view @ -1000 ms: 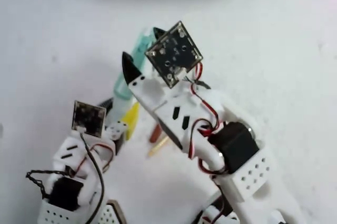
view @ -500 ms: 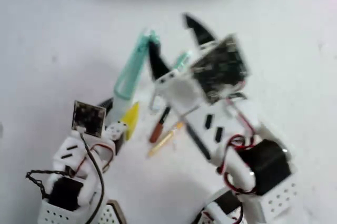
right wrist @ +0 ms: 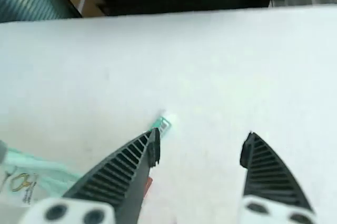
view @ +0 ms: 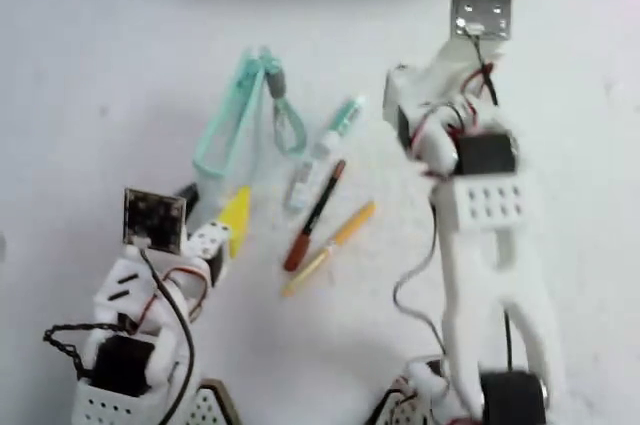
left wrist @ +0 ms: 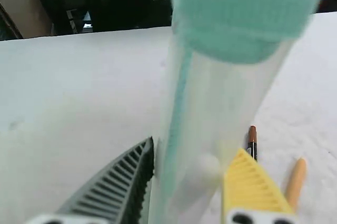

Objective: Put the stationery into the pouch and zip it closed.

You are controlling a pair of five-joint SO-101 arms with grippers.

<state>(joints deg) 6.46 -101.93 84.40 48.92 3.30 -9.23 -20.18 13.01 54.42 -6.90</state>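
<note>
Gripping the near end of the pouch [view: 232,125], my left gripper [left wrist: 196,147] has the clear, mint-edged sleeve pinched between its dark finger and its yellow one. The pouch runs away from my left wrist across the white table [view: 120,75], its mint-trimmed far end the farthest from me. A small ring [view: 285,127] lies by that far end. Nothing is inside it that I can make out.

The stationery lies out on the table just beside the pouch, on the side toward my right arm and between my two arms. There is a white tube [view: 322,150] with a green cap, a red-brown pen [view: 315,215] just beside it, and an orange pencil [view: 335,243], whose near end comes close to the pen's.

My right gripper [right wrist: 202,134] is spread wide and holds nothing. It hangs over bare table, apart from the pouch, with the tube's green end just past the tip of one dark finger.
</note>
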